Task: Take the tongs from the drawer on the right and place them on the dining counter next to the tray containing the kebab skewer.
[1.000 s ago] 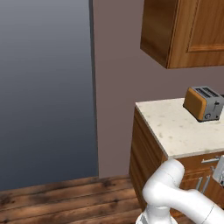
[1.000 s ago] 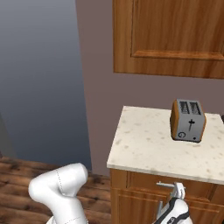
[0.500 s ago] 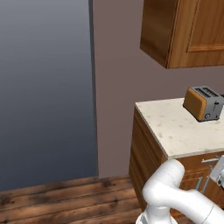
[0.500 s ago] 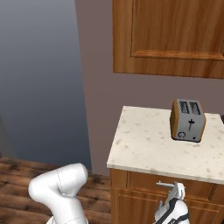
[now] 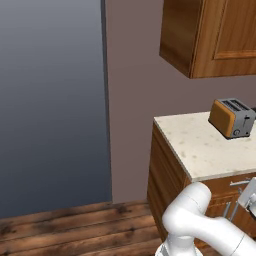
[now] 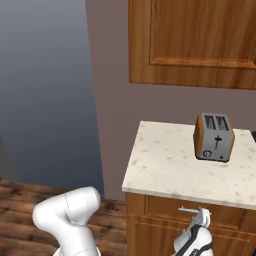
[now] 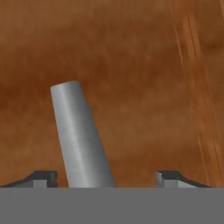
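Two jaws astride drawer (image 7: 131, 65) handle (image 7: 81, 135)

arm (image 5: 195, 220): glossy white, rounded fat links, bulbous elbow shell | hand (image 6: 195, 237): white casing w/ dark joint band | fingertips (image 7: 41, 177): small, dark grey, angular, paler flat top face

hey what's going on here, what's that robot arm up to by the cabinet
The white arm is reaching low in front of the wooden cabinet under the speckled counter with the toaster. Its tool sits right up against the drawer front, with the silver bar handle between the two fingertips, which stand apart and have not clamped it. The drawer looks closed, so no tongs are out.
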